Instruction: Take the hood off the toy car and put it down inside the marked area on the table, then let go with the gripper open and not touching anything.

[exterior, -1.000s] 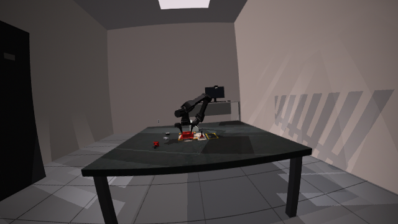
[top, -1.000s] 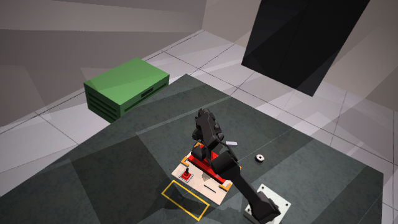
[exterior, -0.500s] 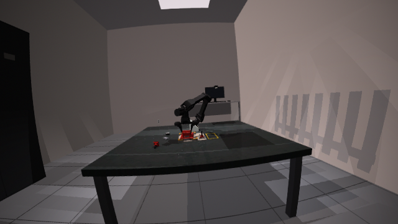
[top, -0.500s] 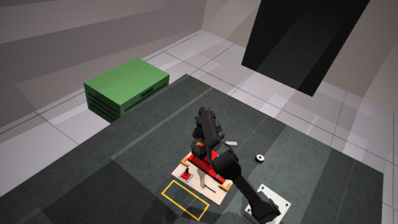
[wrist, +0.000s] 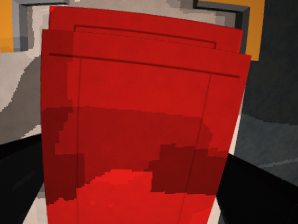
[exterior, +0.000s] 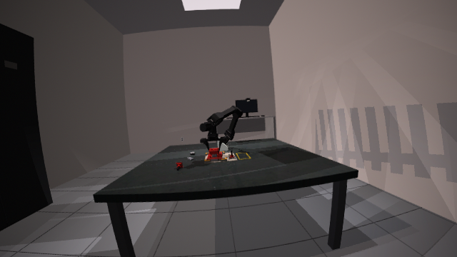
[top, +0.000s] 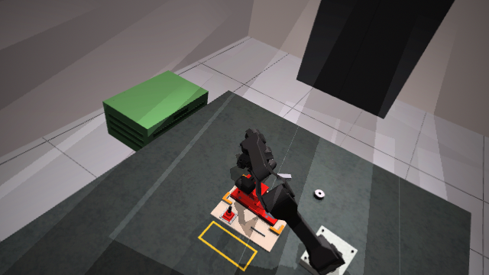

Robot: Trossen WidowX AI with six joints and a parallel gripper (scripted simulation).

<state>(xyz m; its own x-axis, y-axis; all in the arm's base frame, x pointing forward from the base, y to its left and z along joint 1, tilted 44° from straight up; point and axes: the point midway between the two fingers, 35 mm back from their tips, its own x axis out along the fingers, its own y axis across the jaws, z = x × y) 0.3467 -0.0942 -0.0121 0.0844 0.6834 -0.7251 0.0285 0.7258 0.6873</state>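
The red hood (top: 261, 188) (exterior: 214, 151) (wrist: 145, 130) is between the fingers of my gripper (exterior: 213, 148) (wrist: 134, 152), which is shut on its two sides. In the exterior view the hood sits raised a little over the red toy car (top: 241, 198) (exterior: 215, 156), whose end also shows past the hood's edge at the top of the wrist view (wrist: 62, 17). The arm hides part of the hood and car in the top view. The marked area, a yellow outline (top: 234, 237) (exterior: 245, 158), lies on the table beside the car's board.
The pale board (top: 269, 244) bears orange corner brackets (top: 276, 230), a red piece with a black upright knob (top: 228, 215) and a dark rod (top: 257, 231). A white ring (top: 315, 195), a light bar (top: 284, 176) and a small red object (exterior: 179, 165) lie elsewhere.
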